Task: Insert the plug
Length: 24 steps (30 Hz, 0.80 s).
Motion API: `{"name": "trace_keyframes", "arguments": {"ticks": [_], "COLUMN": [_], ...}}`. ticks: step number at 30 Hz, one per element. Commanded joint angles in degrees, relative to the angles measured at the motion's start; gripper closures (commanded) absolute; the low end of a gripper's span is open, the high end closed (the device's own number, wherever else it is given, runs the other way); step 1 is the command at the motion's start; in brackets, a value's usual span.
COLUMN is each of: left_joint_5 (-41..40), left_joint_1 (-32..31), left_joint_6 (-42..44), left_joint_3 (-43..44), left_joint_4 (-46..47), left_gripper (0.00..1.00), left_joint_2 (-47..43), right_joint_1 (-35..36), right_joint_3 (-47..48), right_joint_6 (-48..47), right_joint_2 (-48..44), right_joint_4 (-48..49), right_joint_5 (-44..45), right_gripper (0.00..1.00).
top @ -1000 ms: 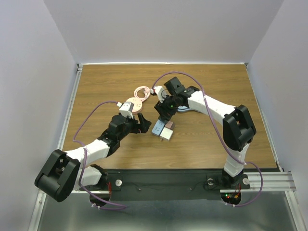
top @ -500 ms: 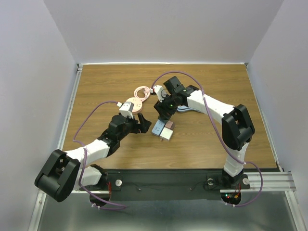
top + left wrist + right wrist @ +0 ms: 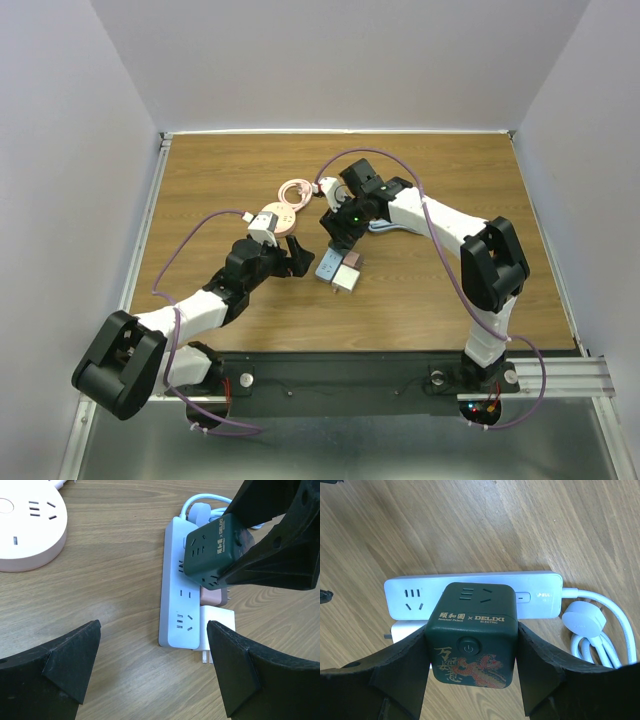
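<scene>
Green cube plug [image 3: 471, 630] being gripped by half-open right gripper [image 3: 470, 680], being poised over white power strip [image 3: 182, 615] for socket alignment. Left gripper [image 3: 152, 630] being held wide open, empty, at strip's 9 o'clock, probably clearing the approach.

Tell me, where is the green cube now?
Right wrist view: the green cube sits clamped in the right pincer, over the white power strip.

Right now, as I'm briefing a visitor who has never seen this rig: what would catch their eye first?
The dark green cube socket with its dragon print, clamped in the right gripper just over the white power strip mid-table. Next, the left gripper hanging wide open beside the strip, and the round pink socket hub lying off to the strip's side.
</scene>
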Motion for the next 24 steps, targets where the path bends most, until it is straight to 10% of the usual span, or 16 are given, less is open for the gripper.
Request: {"name": "trace_keyframes", "arguments": {"ticks": [1, 24], "left_joint_5": [0.3, 0.9], "left_joint_1": [0.3, 0.8], "left_joint_6": [1.3, 2.0], "left_joint_3": [-0.5, -0.7], "left_joint_4": [1.6, 0.5], "left_gripper": [0.01, 0.01], "left_joint_2": [-1.7, -3.4], "right_joint_1": [-0.4, -0.3], "right_joint_3": [0.2, 1.2], "right_joint_6": [-0.9, -3.9], "right_joint_2": [1.6, 7.4], "right_joint_4": [-2.4, -4.7], "right_joint_5": [1.8, -1.4], "right_gripper": [1.0, 1.0]}}
